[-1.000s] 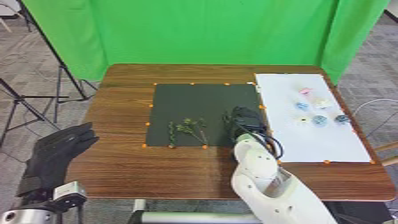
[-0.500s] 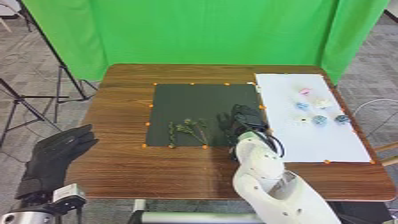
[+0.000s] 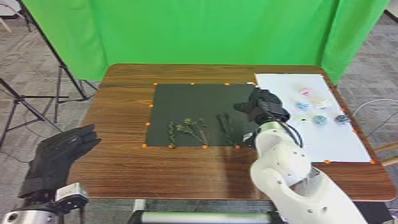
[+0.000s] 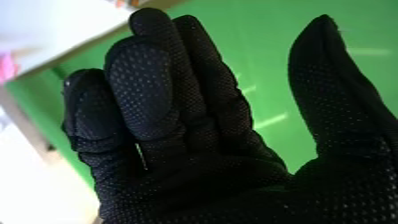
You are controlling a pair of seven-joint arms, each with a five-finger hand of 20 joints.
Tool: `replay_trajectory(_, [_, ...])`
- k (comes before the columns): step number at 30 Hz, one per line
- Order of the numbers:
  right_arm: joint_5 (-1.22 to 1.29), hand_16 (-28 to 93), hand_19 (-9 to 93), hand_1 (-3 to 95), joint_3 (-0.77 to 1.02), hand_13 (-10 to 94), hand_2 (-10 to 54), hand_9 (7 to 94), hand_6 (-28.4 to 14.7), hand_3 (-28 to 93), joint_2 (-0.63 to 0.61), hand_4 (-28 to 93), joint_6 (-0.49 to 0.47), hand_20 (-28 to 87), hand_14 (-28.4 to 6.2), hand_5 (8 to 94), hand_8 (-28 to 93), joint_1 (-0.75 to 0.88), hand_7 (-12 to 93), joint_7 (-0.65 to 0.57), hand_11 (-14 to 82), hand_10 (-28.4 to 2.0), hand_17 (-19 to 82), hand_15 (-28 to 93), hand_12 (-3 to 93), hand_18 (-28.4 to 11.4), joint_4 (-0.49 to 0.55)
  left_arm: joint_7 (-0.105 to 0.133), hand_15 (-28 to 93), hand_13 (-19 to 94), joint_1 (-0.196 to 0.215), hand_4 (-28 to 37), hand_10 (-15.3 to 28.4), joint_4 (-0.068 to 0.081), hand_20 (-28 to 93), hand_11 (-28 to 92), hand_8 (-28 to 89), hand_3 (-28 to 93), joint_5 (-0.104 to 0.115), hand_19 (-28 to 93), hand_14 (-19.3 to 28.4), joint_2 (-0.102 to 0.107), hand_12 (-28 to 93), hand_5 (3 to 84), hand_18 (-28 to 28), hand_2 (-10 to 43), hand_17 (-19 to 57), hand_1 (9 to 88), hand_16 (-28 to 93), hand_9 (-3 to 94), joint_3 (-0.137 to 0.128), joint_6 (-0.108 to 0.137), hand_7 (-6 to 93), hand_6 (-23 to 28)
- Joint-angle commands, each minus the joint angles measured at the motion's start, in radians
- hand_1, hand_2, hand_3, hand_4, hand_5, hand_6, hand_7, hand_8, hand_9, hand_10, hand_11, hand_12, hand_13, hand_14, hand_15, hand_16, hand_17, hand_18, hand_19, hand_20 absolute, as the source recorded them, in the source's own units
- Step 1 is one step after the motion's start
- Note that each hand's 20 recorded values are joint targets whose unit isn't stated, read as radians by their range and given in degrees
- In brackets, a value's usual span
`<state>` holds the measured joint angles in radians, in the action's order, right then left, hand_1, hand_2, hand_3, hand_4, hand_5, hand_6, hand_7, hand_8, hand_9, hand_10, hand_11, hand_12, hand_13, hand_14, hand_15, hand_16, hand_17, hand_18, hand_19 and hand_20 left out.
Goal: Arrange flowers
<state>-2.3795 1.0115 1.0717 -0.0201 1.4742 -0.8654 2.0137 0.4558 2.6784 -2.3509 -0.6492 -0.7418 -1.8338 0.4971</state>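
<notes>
My right hand (image 3: 265,106) is over the border between the dark mat (image 3: 187,97) and the white sheet (image 3: 289,145) in the head view. In the right wrist view that hand (image 4: 195,175) is open, thumb spread, holding nothing. My left hand (image 3: 64,150) is nearly closed at the table's left edge. Green stems lie on the mat: one stem (image 3: 171,135) at left, a branching sprig (image 3: 187,129) beside it, and a darker stem (image 3: 226,127) to their right. On the white sheet are a pink flower (image 3: 306,92), blue flowers (image 3: 302,106) and a dark blue one (image 3: 342,119).
A cream flower (image 3: 322,103) and a small white flower with a green centre (image 3: 303,119) also lie on the sheet. Orange markers line the mat and sheet. The brown table (image 3: 124,105) has a green curtain (image 3: 204,35) behind it.
My right hand has risen, with a small shift sideways, uncovering the darker stem. My left hand has stayed in place.
</notes>
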Motion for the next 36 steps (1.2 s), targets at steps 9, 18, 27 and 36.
replay_trajectory(9, [-0.013,18,93,29.0,0.236,65,-1.3,57.8,-11.7,80,-0.252,-22,0.042,13,-14.5,58.4,-9,0.130,23,0.034,21.3,-21.1,45,71,15.9,-21.4,-0.116,-0.041,58,28,-0.054,-11.5,21.9,-0.001,15,35,-9,84,-0.033,57,28.1,-0.023,10,50.0,21.5,6.3,-9.2,28.4,-11,41.1,0.030,-0.020,14.6,15.0])
replay_trajectory(18, [0.012,18,93,30.3,0.255,64,-3.1,55.2,-11.0,81,-0.245,-23,-0.014,13,-14.1,56.2,-10,0.143,21,0.035,18.7,-19.4,44,70,15.5,-21.4,-0.169,-0.028,58,28,-0.079,-11.5,21.9,0.010,15,35,-9,84,-0.027,57,28.1,-0.012,10,50.0,21.5,6.4,-9.2,28.4,-11,41.1,0.056,-0.021,14.6,15.0])
replay_trajectory(27, [-0.018,18,93,33.6,0.194,65,-4.3,55.3,-9.6,82,-0.235,-24,-0.027,14,-13.5,56.5,-10,0.091,22,0.036,18.0,-18.4,44,70,15.5,-20.7,-0.185,-0.031,58,28,-0.088,-11.5,21.9,0.013,15,35,-9,84,-0.040,57,28.2,-0.025,10,50.0,21.5,6.4,-9.3,28.4,-11,41.1,0.057,-0.033,14.6,15.0])
replay_trajectory(36, [-0.003,18,93,34.1,0.150,64,-5.1,54.1,-9.8,83,-0.213,-24,-0.073,15,-13.6,55.4,-10,0.054,21,0.030,17.5,-18.2,44,70,15.6,-20.6,-0.231,-0.017,58,28,-0.101,-11.5,21.9,0.021,15,35,-9,84,-0.029,57,28.1,-0.010,10,49.9,21.5,6.4,-9.3,28.5,-11,41.0,0.070,-0.034,14.7,15.0])
